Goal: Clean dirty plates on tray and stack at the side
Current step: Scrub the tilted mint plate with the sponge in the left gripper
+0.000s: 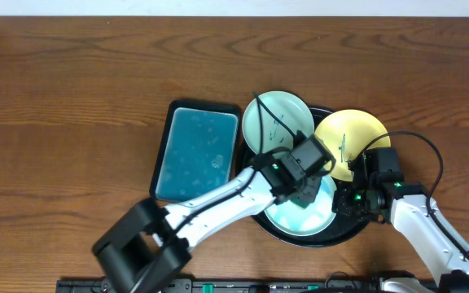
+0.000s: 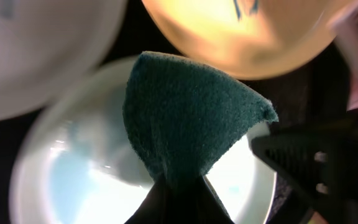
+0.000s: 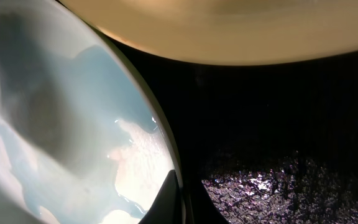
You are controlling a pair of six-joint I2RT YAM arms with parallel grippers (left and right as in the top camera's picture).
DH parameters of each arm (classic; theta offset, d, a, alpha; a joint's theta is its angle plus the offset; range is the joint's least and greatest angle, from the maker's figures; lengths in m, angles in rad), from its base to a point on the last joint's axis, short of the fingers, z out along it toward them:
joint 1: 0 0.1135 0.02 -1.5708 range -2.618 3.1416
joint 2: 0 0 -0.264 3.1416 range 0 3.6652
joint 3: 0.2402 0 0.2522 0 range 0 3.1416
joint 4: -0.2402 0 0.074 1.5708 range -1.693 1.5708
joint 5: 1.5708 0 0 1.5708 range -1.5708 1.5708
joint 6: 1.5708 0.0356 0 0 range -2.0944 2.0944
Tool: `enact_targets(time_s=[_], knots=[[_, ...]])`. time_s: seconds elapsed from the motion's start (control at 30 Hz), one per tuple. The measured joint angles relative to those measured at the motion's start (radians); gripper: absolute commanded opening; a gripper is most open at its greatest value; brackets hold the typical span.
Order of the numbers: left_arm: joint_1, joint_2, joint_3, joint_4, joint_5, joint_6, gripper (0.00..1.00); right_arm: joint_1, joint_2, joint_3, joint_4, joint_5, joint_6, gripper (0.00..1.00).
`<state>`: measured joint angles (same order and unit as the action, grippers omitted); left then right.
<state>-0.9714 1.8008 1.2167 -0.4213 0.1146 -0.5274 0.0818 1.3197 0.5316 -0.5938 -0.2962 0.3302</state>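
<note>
Yellow plate [image 1: 357, 130] bears scribble [image 1: 342, 147], perhaps ink

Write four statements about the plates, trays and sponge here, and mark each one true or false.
1. The left gripper holds a dark green sponge above a mint plate. True.
2. The yellow plate lies on the rectangular teal tray. False: it lies on the round black tray; the teal tray holds no plate.
3. The three plates are stacked in one pile. False: they are spread over the black tray.
4. The yellow plate carries ink marks. True.
</note>
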Motion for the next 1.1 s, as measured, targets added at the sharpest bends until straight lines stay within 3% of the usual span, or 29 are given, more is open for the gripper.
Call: enact_targets(time_s=[0.27,0.63,1.1], knots=[[-0.014,0.108,0.0,0.001,0.009,0.0,0.08,0.0,0.0,0.0,0.0,0.0,0.0,0.01],[0.063,0.078,0.0,-0.107,-0.08,0.05,0.08,0.0,0.0,0.0,0.0,-0.003,0.0,0.01],[0.158,-0.275,0.0,-0.207,-0.098,0.08,0.07,0.0,0.0,0.0,0.013,0.001,0.0,0.01]])
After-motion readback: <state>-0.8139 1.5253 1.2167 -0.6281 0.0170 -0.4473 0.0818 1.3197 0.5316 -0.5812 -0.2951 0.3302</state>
